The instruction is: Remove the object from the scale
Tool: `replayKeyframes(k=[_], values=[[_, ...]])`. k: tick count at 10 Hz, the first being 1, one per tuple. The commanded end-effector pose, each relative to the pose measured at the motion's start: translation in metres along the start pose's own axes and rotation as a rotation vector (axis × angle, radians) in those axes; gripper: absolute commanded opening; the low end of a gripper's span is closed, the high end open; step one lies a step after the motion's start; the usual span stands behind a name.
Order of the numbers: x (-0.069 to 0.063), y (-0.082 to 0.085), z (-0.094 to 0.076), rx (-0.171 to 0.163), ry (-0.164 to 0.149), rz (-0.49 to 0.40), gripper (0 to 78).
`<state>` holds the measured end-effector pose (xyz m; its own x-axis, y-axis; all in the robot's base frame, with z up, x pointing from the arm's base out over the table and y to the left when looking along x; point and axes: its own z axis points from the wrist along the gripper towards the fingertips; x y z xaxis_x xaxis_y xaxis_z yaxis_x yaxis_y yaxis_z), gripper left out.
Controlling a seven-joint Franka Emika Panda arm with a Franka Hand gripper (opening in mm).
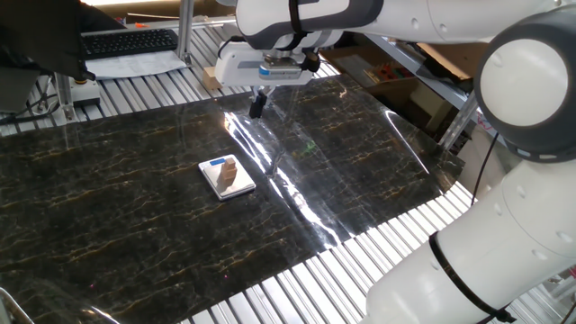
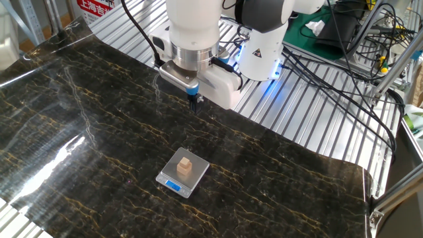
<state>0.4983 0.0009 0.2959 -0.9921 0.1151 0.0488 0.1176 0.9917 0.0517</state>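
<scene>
Black fingers of the gripper (image 1: 256, 106) (image 2: 195, 102) hang together with no gap showing between them in either view, so the jaws look clenched on nothing. They point down and hover above the dark marbled mat (image 1: 108, 207) (image 2: 277, 172), clear of its surface. Above them sits the white gripper body with a small blue mark, carried on the white arm (image 1: 531, 108) (image 2: 195, 26).

Well apart from the fingertips, nearer the mat's middle, lies the scale (image 1: 226, 177) (image 2: 183, 173), flat on the mat, its blue display strip along one edge. On its platform stands a stack of two blocks, tan-brown, upright, roughly centred and far smaller than the platform. Nothing touches it.

Glossy film over the mat throws bright glare streaks beside the scale. Ribbed metal table (image 1: 297, 288) (image 2: 310, 112) borders the mat, and a keyboard (image 1: 126, 41) sits beyond its far edge.
</scene>
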Motion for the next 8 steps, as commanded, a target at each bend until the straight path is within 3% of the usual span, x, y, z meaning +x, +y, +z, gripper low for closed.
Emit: replayKeyframes(k=[1,8], values=[[-0.0007,0.0002,-0.0002,0.000,-0.003,-0.004,0.0],[-0.0004,0.0006,0.0011,0.003,-0.006,-0.009,0.0]])
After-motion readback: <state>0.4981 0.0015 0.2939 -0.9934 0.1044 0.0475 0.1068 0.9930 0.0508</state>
